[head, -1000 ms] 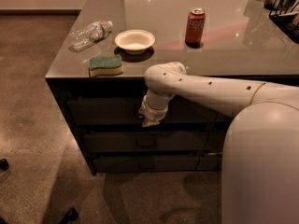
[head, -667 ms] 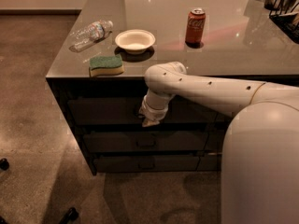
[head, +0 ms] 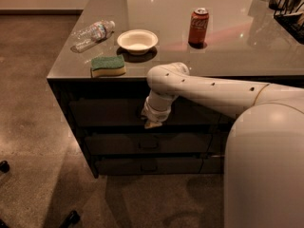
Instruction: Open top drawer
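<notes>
Camera view: one claw at top drawer centre, grip unclear; two lower drawers beneath.

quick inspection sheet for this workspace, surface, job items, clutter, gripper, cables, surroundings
surface: counter, glossy grey top
job's things: top drawer, looks shut, flush with the front; handle hidden behind the gripper
clutter: bottle lying on its side, bowl, sponge near the front edge, can upright
grippers: gripper against the top drawer's front, about mid-width
cables: nothing seen
surroundings: lower drawers shut; brown floor; casters at lower left
</notes>
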Available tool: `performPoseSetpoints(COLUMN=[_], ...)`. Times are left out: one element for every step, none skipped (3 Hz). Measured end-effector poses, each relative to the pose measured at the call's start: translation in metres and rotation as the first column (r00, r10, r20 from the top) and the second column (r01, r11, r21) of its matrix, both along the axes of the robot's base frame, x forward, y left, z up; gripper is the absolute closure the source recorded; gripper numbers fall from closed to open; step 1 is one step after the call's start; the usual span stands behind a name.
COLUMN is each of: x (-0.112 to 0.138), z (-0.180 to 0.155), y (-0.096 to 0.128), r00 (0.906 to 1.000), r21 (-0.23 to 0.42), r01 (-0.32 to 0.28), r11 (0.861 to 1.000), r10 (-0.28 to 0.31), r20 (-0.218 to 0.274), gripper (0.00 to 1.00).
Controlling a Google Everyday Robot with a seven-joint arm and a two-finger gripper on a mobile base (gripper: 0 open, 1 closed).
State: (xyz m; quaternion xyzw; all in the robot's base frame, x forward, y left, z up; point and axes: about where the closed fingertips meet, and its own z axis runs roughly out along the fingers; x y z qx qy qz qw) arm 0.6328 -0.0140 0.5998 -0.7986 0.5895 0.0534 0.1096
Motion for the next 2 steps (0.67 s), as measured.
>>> performPoseSetpoints(x=[0.0020, 0.0040], z=[0.0001, 0.0004], y=[-0.0002, -0.0004], r00=[1.0000, 1.0000], r21=[0.000, 0.000], r01=[0.000, 0.000], r11=[1.000, 1.000], r10=[0.000, 0.000], r20=[0.000, 0.000], gripper=[0.81, 0.58])
